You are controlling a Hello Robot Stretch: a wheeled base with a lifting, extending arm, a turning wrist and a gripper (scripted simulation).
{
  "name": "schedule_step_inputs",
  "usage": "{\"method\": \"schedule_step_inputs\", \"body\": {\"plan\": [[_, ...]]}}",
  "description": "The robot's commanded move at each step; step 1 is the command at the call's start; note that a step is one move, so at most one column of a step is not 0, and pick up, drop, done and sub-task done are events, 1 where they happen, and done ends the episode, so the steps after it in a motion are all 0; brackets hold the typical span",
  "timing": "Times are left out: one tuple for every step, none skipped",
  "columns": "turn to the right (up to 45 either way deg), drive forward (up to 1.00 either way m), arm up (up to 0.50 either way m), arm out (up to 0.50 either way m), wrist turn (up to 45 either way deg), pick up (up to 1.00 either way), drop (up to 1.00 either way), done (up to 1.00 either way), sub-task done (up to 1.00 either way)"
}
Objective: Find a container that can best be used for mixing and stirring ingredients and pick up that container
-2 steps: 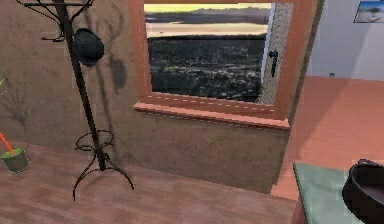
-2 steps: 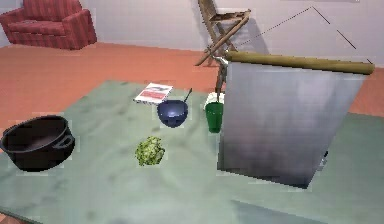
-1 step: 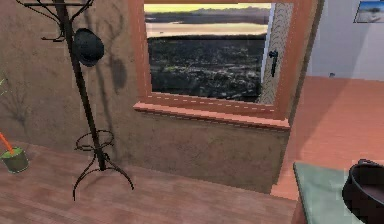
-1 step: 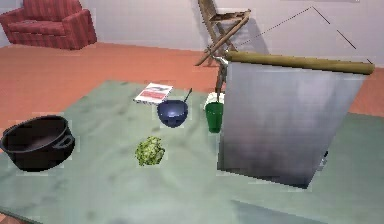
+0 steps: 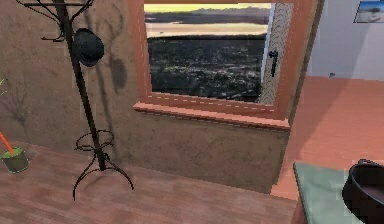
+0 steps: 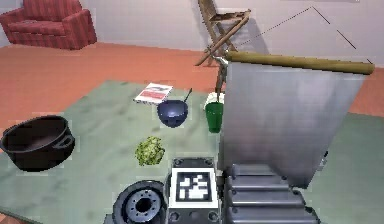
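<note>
Half of the black pot (image 5: 366, 188) is cut off at the forward view's lower right, on a green table (image 5: 318, 192) corner. In the arm side view a tall grey panel (image 6: 290, 115) hides the table's right part. The gripper (image 6: 140, 205), at the bottom edge, is partly cut off, its fingers hard to make out; whether it holds anything cannot be told. The dark blue bowl (image 6: 173, 112) sits mid-table, higher in the frame than the gripper and apart from it, just left of a green cup (image 6: 213, 115).
</note>
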Motion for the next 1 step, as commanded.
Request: {"method": "schedule_step_inputs", "body": {"plan": [[0.0, 0.0, 0.0, 0.5, 0.0, 0.0, 0.0, 0.0, 0.0]]}}
